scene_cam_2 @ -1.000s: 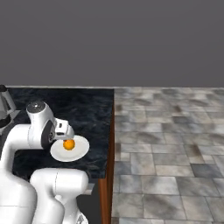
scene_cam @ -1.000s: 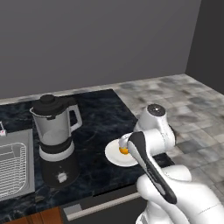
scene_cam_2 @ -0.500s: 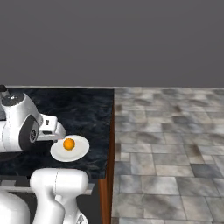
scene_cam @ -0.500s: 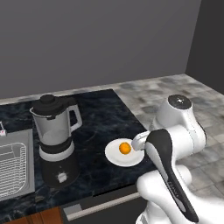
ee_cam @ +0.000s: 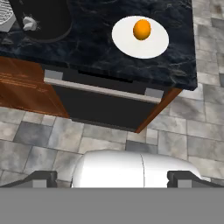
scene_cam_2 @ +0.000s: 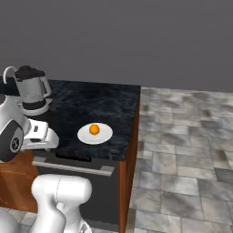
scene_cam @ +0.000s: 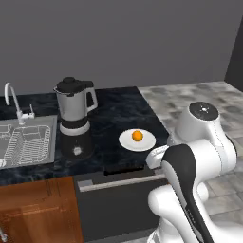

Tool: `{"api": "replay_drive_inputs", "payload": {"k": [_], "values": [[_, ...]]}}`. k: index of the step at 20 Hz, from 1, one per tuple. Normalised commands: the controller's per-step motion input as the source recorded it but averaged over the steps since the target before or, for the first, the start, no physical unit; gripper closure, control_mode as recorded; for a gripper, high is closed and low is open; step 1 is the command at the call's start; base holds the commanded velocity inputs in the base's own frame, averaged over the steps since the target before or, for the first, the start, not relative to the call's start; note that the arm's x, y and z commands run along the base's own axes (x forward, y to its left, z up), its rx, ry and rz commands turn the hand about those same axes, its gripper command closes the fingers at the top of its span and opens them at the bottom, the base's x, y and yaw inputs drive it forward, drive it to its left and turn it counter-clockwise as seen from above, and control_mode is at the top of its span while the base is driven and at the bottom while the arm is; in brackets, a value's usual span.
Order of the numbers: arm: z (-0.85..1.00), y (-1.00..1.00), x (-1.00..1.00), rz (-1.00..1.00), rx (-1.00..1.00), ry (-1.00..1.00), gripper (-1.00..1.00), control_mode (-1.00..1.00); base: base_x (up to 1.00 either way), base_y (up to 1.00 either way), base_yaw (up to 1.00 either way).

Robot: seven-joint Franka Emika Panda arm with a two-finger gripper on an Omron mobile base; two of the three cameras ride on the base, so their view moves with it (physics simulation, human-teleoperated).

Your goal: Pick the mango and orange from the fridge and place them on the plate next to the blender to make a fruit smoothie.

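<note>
Left base view: small round bright orange ball [scene_cam: 137, 135] is sitting on round flat white plate [scene_cam: 136, 141], beside clear grey-jugged blender [scene_cam: 74, 114].
Right base view: dark marbled surface [scene_cam_2: 98, 102] is carrying both.
Hand view: jaws are standing spread, empty; gripper [ee_cam: 111, 178] is hanging over the floor. Mango outstanding: steer for the fridge, clearing the surface edge.

text: none readable | blender [scene_cam: 74, 115]: plain jug and base, no label or brand legible | plate [scene_cam: 147, 141] beside the blender: blank white | orange [scene_cam: 137, 135] on that plate: unmarked | counter [scene_cam: 116, 111] under the blender: marble veining only, no signs
</note>
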Motion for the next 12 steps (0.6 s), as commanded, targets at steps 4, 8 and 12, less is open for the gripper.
{"api": "replay_drive_inputs", "payload": {"k": [4,8,12], "values": [[0.00,0.00,0.00,0.00,0.00,0.00,-1.00,1.00,-0.78,0.00,0.82],[0.00,0.00,0.00,0.00,0.00,0.00,-1.00,1.00,-0.23,0.02,0.98],[0.00,0.00,0.00,0.00,0.00,0.00,-1.00,1.00,0.00,0.41,0.95]]}}
